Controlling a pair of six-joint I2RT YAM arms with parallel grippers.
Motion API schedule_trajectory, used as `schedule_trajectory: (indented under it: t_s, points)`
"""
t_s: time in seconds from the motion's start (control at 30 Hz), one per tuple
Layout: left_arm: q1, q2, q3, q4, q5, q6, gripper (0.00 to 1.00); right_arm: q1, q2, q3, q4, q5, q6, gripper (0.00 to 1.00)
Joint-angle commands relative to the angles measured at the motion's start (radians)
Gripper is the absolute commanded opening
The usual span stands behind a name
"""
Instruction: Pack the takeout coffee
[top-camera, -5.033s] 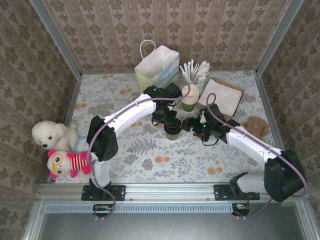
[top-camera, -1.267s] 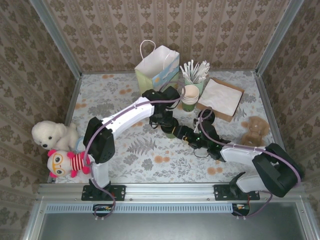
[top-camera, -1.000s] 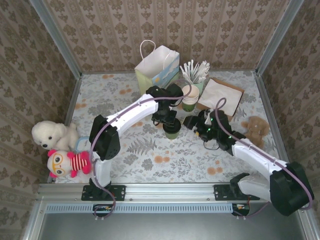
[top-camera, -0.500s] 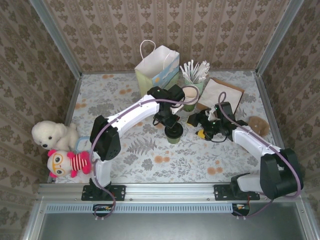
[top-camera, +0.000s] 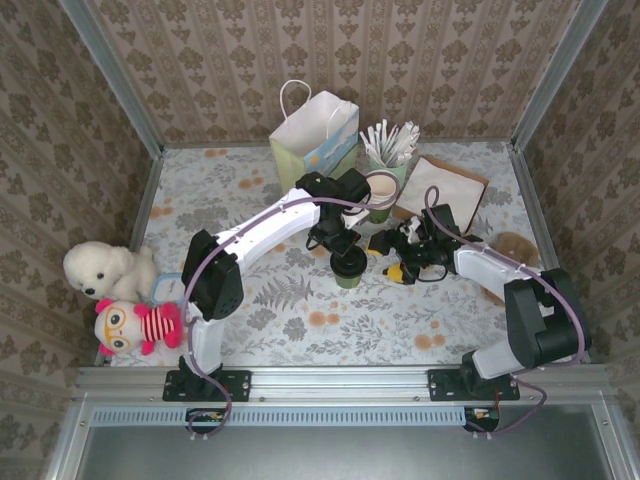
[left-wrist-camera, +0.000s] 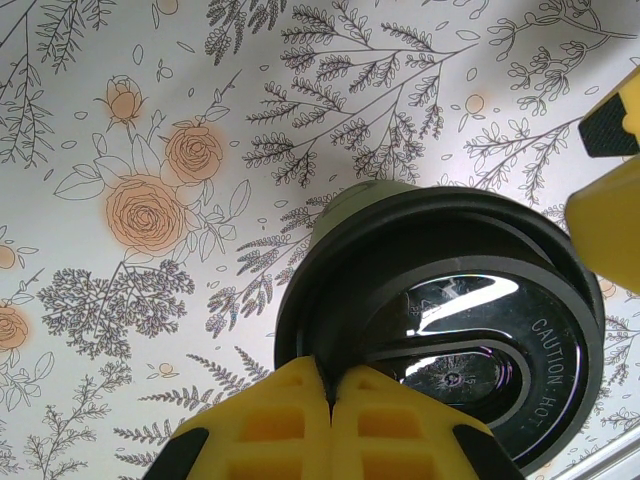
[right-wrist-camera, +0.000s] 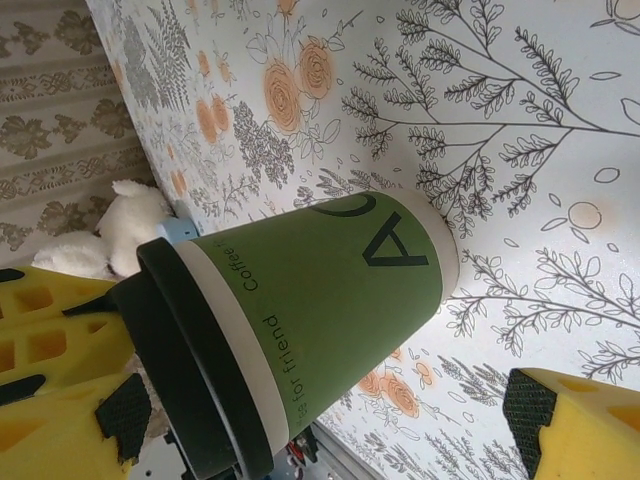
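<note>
Repositioned with cup (right-wrist-camera: 320, 290) between spread right fingers (right-wrist-camera: 565, 420), beneath closed left fingers (left-wrist-camera: 300, 420); likely ready for grasping.

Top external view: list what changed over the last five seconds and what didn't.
The right arm swung toward the near edge, then back out; the right tool now stands open beside the takeout coffee. Nothing was grasped or released. The coffee shifted slightly toward the near edge, and the left tool, shut over its lid, turned; the paper bag stayed put.

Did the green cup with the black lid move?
Yes. The green paper cup with its black plastic lid moved slightly toward the near edge, in front of the white paper bag.
</note>
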Motion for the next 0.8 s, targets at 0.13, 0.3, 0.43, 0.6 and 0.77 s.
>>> schedule_trajectory:
  t_s: [0.13, 0.3, 0.43, 0.6, 0.77]
  points:
    - [-0.01, 0.023, -0.03, -0.016, 0.012, 0.006, 0.0, 0.022, 0.046, 0.023, 0.019, -0.025, -0.009, 0.94]
    - [-0.013, 0.002, -0.129, 0.059, 0.045, -0.046, 0.0, 0.03, 0.074, -0.018, -0.002, 0.038, -0.028, 0.95]
    - [-0.042, -0.032, -0.346, 0.231, 0.113, -0.171, 0.0, 0.031, 0.127, -0.12, 0.037, 0.074, -0.028, 0.95]
    - [-0.064, -0.042, -0.458, 0.313, 0.111, -0.222, 0.0, 0.03, 0.183, -0.159, 0.095, 0.057, -0.007, 0.94]
    - [-0.045, -0.084, -0.368, 0.275, 0.022, -0.119, 0.0, 0.03, 0.09, -0.044, 0.019, 0.041, -0.024, 0.94]
